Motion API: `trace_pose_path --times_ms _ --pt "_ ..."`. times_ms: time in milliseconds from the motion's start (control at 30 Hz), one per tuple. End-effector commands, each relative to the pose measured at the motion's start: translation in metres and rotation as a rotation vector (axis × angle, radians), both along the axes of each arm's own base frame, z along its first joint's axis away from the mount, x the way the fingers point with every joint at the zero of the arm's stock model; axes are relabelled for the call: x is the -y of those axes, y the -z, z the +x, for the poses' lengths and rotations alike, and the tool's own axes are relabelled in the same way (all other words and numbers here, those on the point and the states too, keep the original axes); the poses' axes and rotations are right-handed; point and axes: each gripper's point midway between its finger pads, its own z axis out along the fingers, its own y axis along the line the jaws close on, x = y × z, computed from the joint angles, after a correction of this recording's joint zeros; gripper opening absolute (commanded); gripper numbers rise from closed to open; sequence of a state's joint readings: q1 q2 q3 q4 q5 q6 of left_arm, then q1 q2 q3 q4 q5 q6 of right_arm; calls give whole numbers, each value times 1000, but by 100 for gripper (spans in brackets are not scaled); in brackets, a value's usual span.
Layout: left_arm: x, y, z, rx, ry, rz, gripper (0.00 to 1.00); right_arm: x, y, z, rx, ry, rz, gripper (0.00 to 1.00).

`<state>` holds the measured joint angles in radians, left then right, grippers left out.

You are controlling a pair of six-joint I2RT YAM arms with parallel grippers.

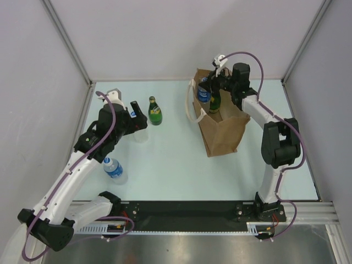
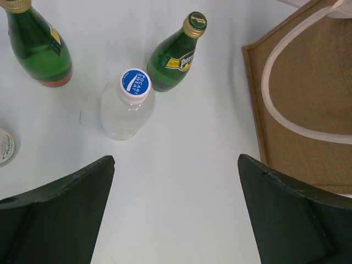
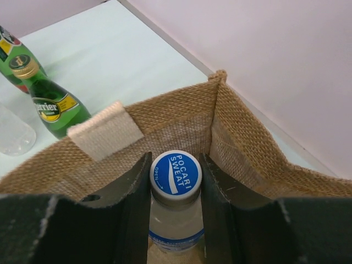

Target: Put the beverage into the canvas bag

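Observation:
The tan canvas bag [image 1: 224,129] stands upright at the back right, with white handles [image 1: 191,107]. My right gripper [image 1: 209,87] is in the bag's mouth, shut on the neck of a clear Pocari Sweat bottle [image 1: 204,95]. In the right wrist view its blue cap [image 3: 176,172] sits between the fingers [image 3: 131,190], inside the bag walls [image 3: 181,118]. A green bottle [image 1: 215,102] shows in the bag's mouth beside it. My left gripper [image 1: 138,113] is open and empty over the table's left side. In the left wrist view [image 2: 176,159] it is short of another Pocari bottle [image 2: 127,107].
A green Perrier bottle [image 1: 155,111] stands left of the bag. A clear blue-labelled bottle [image 1: 114,169] stands near the left arm. The left wrist view shows two green bottles [image 2: 175,58] [image 2: 38,49] and the bag [image 2: 308,110] at right. Enclosure walls ring the table.

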<state>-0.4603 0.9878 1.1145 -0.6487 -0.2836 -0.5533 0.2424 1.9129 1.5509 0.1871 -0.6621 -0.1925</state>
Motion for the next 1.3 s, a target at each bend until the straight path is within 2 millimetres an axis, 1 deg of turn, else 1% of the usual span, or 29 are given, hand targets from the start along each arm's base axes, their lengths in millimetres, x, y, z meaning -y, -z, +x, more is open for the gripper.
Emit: trace_pose_path --times_ms 0,67,100,167,200,267,367,400,500,533,600,633,667,733,767,833,867,933,1033,1067,1133,1167,1267 --pt "-1 -4 1 14 -16 -37 100 -5 -60 15 259 23 80 0" --pt "0 -3 3 7 -15 -35 100 -6 -59 20 287 32 72 0" --pt "1 -3 4 7 -14 -34 100 -7 -54 23 285 41 73 0" --pt "1 -2 5 1 -14 -31 100 -4 -59 29 313 55 86 0" --pt "2 -1 5 -2 -15 -31 100 -3 -57 32 310 61 95 0" --pt "1 -1 6 -3 -14 -30 100 -2 -59 35 324 67 101 0" --pt "1 0 6 -5 -16 -31 100 -1 -54 37 338 78 101 0" --pt "1 1 6 -8 -18 -32 100 0 -49 37 334 83 98 0" --pt "1 3 6 -12 -19 -29 100 6 -44 41 330 100 99 0" --pt "0 3 7 -12 -21 -30 100 7 -37 42 318 103 95 0" --pt "0 5 7 -16 -21 -27 100 10 -32 42 311 104 93 6" --pt "1 6 7 -19 -19 -27 100 11 -26 42 303 106 86 9" --pt "1 5 8 -18 -18 -28 100 14 -21 43 295 110 83 14" --pt "1 7 9 -24 -18 -26 100 19 -15 42 276 112 78 18" --pt "2 7 9 -25 -18 -28 100 20 -10 39 264 109 74 23" --pt "2 7 9 -24 -17 -27 100 28 -6 38 252 115 68 28" --pt "2 8 9 -27 -17 -26 100 30 -2 36 242 112 65 33" --pt "3 10 10 -29 -15 -24 100 36 -5 34 238 115 59 37" --pt "5 13 12 -37 -8 -28 100 39 -2 29 221 102 50 47" --pt "6 13 13 -36 -5 -29 100 39 -2 27 218 93 48 54" --pt "8 13 14 -36 2 -29 100 38 -3 25 218 86 42 60" --pt "9 13 16 -36 6 -28 100 38 -4 24 216 80 42 63" --pt "9 13 17 -34 11 -28 100 33 -8 20 218 61 46 64"
